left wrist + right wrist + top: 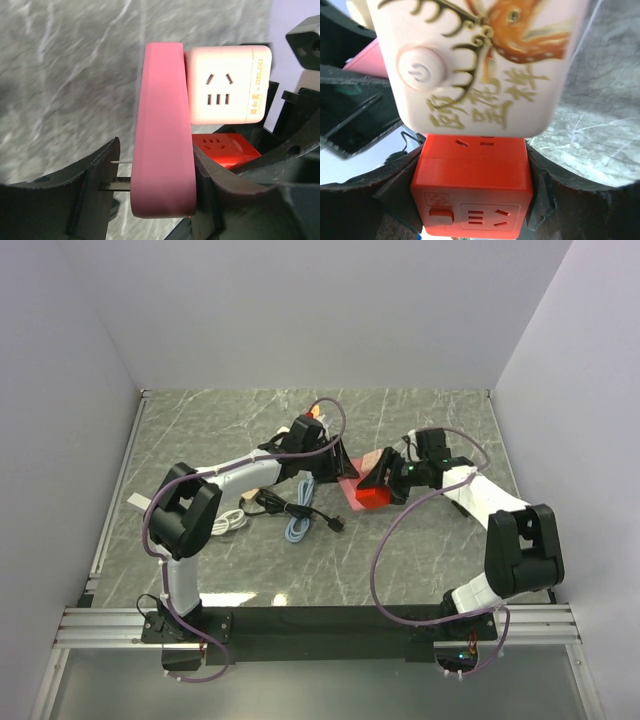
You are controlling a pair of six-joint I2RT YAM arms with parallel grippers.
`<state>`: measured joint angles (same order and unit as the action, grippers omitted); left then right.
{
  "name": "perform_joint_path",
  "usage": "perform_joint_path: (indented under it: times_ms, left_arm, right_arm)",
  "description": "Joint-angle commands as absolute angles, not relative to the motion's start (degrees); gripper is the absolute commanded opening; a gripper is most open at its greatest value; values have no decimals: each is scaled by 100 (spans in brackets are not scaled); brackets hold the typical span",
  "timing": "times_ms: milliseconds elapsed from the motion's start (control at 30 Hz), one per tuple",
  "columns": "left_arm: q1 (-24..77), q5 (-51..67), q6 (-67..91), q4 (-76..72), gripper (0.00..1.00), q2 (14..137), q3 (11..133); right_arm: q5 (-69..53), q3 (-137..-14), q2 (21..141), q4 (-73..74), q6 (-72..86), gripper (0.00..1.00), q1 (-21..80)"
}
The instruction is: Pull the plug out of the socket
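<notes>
- The pink slab-shaped plastic plug [162,130] is clamped across its flat faces by the left claw [155,172], which is closed to a middling width around it. One finger is pressed against the pink face. The other is met by the tips of the two bare metal prongs [116,186].
- The red plastic cube-shaped socket [472,200] is gripped by its sides in the right claw [472,175], near the middle of the grey marbled desk [220,420] and just beside the plug.
- The prongs are seen free in the air, and the slots that show on the red socket's faces are empty. The plug still seems to be joined to the socket, though, so the pulling step appears not yet done.
- A cream cube-shaped outlet block with a gold and orange print [475,65] is seen against the far face of the pink plug and just above the red socket. Whether it is joined to either cannot be told.
- What is judged to be left is the pull itself: the two parts need to be drawn apart and set down.
</notes>
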<state>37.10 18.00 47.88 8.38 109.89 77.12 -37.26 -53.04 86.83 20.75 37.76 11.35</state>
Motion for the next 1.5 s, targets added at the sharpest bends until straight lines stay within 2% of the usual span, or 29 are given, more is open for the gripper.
perform_joint_path:
  times_ms: [0,400,533,800,933,1000,1133,1233,1267,1333,1367,1400,1467]
  left_arm:
    - [3182,457,4079,1705,0,11109,7462]
    - [3120,694,4087,1582,0,11039,7611]
    - [3120,712,4034,1652,0,11109,7769]
    - [3129,703,3894,1836,0,11162,8041]
    - [3129,607,3745,1995,0,11258,8182]
    - [3120,475,3709,2162,0,11285,8253]
    - [3129,352,3656,2224,0,11215,8174]
    - [3120,369,3682,2180,0,11197,8069]
    - [3120,369,3700,2180,0,11197,8051]
    - [3129,369,3718,2197,0,11224,8042]
    - [3129,387,3726,2162,0,11224,7998]
    - [3138,387,3735,2145,0,11215,7981]
    - [3164,404,3762,2118,0,11215,7972]
  right_arm:
    - [-3937,-5563,7937,2389,3235,0,458]
    - [-3190,-6530,8288,4192,2233,0,-202]
    - [-4243,-6697,8340,4463,1830,0,-159]
    - [-2893,-6767,7884,4903,2250,0,-193]
    - [-3672,-6995,8077,5175,1970,0,-141]
    - [-3464,-7092,8043,5440,2004,0,-149]
    - [-3982,-6882,7208,4545,2835,0,-492]
    - [-2877,-7399,7434,5060,2578,0,-352]
    - [-2352,-7844,7914,5767,2375,0,-265]
    - [-2048,-8007,8234,6081,2154,0,-88]
    - [-2239,-7833,8235,5699,2145,0,-88]
    - [-2955,-7570,8174,5321,2301,0,-88]
    - [-3207,-6866,8130,4444,2635,0,-27]
